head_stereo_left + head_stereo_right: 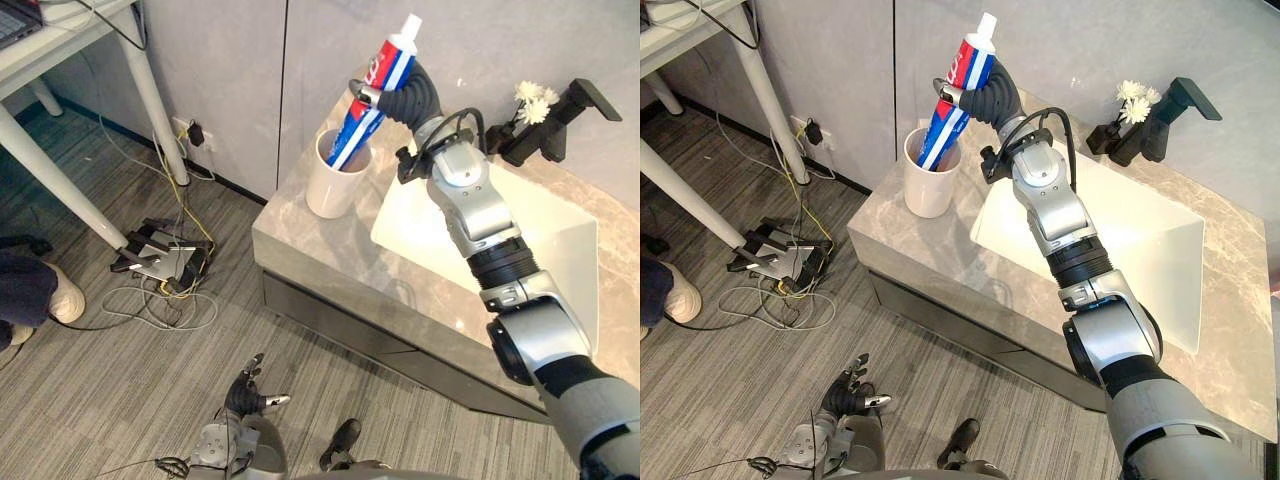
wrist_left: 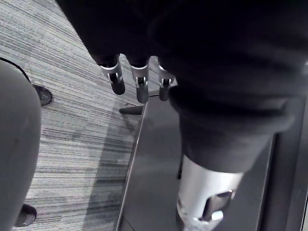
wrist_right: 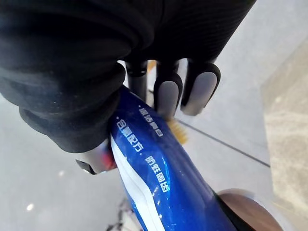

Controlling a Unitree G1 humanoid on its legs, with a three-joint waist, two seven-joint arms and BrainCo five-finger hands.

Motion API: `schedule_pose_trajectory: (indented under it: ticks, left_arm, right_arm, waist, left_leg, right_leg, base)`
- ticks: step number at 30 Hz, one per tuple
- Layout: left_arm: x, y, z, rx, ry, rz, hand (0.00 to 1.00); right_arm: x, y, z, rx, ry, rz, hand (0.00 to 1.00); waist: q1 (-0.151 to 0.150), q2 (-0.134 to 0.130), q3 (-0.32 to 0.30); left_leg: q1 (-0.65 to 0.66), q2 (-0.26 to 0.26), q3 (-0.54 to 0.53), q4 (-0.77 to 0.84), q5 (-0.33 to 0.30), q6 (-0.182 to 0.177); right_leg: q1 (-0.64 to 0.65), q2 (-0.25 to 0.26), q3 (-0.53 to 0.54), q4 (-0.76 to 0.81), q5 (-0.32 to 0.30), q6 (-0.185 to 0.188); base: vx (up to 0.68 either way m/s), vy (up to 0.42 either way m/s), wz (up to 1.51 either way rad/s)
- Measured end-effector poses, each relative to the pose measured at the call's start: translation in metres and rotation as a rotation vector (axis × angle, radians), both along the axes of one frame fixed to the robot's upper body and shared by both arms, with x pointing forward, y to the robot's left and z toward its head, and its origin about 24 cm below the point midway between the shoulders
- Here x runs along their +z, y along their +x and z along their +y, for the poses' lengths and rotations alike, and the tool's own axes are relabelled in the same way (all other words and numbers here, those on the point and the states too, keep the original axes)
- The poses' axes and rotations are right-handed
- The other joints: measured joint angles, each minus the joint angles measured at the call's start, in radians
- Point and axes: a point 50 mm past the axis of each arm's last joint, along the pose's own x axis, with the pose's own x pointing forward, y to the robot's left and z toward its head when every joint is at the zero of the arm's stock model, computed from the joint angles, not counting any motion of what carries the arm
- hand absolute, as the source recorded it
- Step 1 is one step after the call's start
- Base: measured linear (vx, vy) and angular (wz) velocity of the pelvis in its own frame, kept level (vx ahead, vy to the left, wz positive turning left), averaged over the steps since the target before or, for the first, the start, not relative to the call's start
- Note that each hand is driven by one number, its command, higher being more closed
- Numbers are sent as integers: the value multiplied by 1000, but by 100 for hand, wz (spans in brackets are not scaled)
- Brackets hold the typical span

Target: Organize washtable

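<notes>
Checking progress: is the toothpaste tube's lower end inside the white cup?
Yes, the toothpaste tube in the right hand dips into the cup.

Mock washroom corner inside office or lab: stone-look counter (image 1: 300, 250), white basin (image 1: 560, 250), black tap (image 1: 560, 115); alongside, grey carpet floor (image 1: 80, 400), white desk legs (image 1: 155, 95), loose cables (image 1: 160, 300).

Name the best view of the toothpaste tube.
Left eye view: the whole toothpaste tube, cap up, lower end in the cup, gripped by the right hand. Right eye view matches. Right wrist view: its blue body, close. Left wrist view: left hand over floor.
</notes>
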Motion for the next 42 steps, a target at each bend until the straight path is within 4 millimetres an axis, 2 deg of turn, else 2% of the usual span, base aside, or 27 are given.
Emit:
schedule_pose_trajectory:
  ticks: [10,18,31,42]
  left_arm:
    - [1,1,-4,-18,-4,-6,0]
    - [1,1,-5,-26,5,-7,0]
    - [1,1,-5,-27,6,-9,0]
    - [1,1,-4,-25,6,-7,0]
  right_arm:
    - [5,-4,1,10,10,-25,100]
    - [6,-5,2,20,-2,-32,100]
    - [11,-6,-12,9,-95,-55,100]
    - [15,-9,-14,17,-127,-74,100]
  waist:
    - [2,19,14]
    - [0,20,15]
    - [-1,20,15]
    - [-11,20,14]
  left_leg:
    - [-3,-2,-1,1,2,0]
    - [-5,-4,-6,1,2,0]
    - [-6,-5,-11,0,2,1]
    - [-1,-4,3,0,2,1]
  right_leg:
    - [0,-1,-7,-1,0,0]
    - [-1,-1,-6,-1,0,0]
    - [-3,-1,-3,-1,0,0]
    - [-8,-1,14,0,0,0]
  base:
    - [-4,0,1]
    - [0,0,0]
    - [0,0,0]
    - [0,0,-3]
